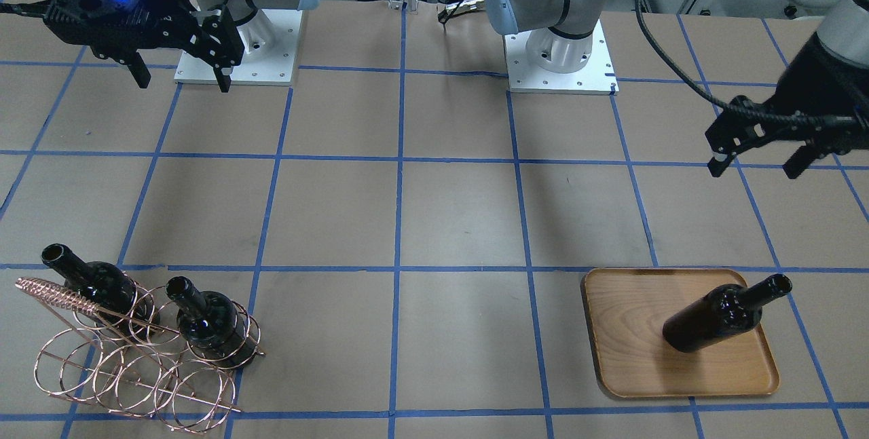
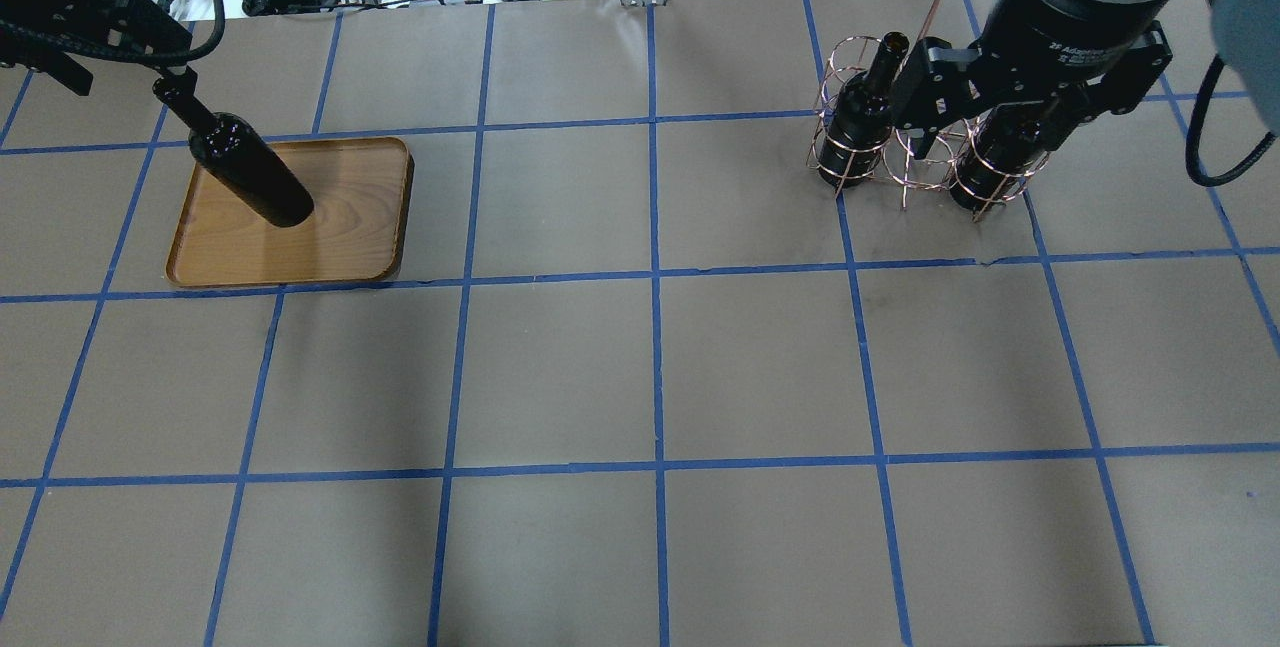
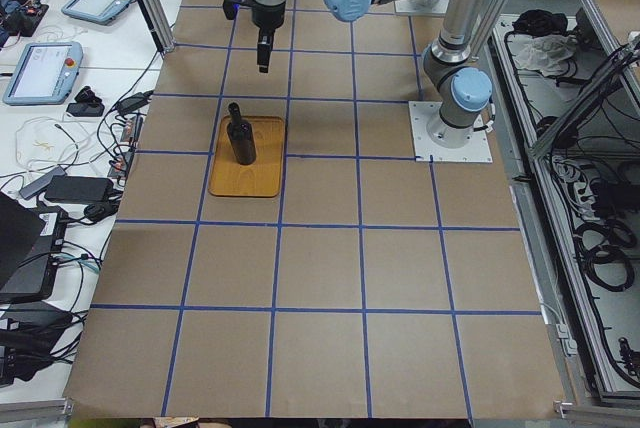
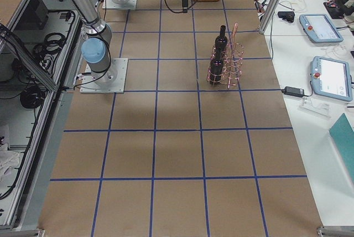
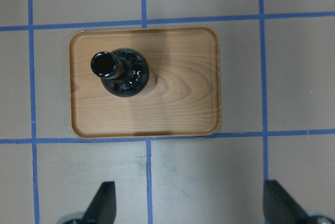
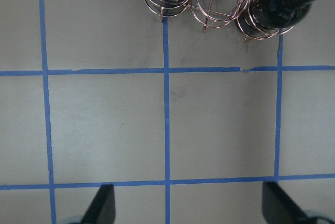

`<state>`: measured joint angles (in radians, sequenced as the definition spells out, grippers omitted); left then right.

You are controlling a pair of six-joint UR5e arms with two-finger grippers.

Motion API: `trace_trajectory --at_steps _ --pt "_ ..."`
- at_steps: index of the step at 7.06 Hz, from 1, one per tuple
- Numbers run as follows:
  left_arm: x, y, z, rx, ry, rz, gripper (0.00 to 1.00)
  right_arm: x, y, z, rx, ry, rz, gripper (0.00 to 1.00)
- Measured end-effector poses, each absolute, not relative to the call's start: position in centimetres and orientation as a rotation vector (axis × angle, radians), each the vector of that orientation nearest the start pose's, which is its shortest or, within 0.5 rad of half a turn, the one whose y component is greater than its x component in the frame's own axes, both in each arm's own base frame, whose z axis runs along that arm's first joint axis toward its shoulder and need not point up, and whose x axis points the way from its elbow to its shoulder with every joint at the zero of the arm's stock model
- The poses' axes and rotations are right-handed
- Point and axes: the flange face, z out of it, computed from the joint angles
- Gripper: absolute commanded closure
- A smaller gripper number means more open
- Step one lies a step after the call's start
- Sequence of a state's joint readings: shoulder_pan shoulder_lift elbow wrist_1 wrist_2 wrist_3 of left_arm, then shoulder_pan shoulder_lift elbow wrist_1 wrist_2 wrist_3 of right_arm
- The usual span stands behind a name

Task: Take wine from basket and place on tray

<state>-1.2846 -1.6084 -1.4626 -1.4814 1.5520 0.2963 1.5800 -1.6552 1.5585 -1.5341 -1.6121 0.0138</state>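
Dark glass, nearly black and glossy, without a label: two such bottles stand upright in the copper wire basket (image 1: 129, 374), necks up, with wire hoops around their bodies. The outer bottle (image 1: 102, 286) stands by the coiled handle (image 1: 47, 288). The inner bottle (image 1: 210, 320) is at the end nearer the table's middle. Both are in the row on the robot's side, and the hoops on the far side hold nothing.

The right gripper (image 1: 183, 83) is the nearer tool by a long way. It hangs high over the table and points down, its fingers (image 6: 104, 203) spread wide with nothing between them. In its wrist view the basket sits at the top edge, so the bottles lie ahead of the fingers, away from the robot's base, and lower. Each bottle's long axis is vertical, so I judge the next reach goes forward and down to close on a narrow neck and lift straight up out of the hoops.

The left gripper (image 1: 752, 171) is also spread and empty. It hangs above the table near the wooden tray (image 1: 631, 357), well apart from the basket. A third bottle (image 1: 719, 313) stands upright on the tray, with bare wood beside it
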Motion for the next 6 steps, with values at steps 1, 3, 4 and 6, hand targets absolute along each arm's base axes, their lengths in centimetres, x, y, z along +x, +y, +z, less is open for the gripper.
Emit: trace_trajectory --at_steps 1,3,4,6 --pt "-1.0 -52.1 55.3 -0.011 3.099 -0.287 0.0 13.3 -45.9 53.1 0.01 3.181 -0.097 0.0" --pt "-5.0 -50.5 56.7 -0.097 3.108 -0.323 0.0 13.3 -45.9 53.1 0.011 3.181 -0.097 0.0" --pt "-8.6 -50.4 56.2 -0.167 3.122 -0.326 0.0 13.3 -45.9 53.0 0.01 3.181 -0.096 0.0" --pt "-15.8 -49.7 54.4 -0.131 3.109 -0.316 0.0 13.3 -45.9 53.1 0.009 3.181 -0.097 0.0"
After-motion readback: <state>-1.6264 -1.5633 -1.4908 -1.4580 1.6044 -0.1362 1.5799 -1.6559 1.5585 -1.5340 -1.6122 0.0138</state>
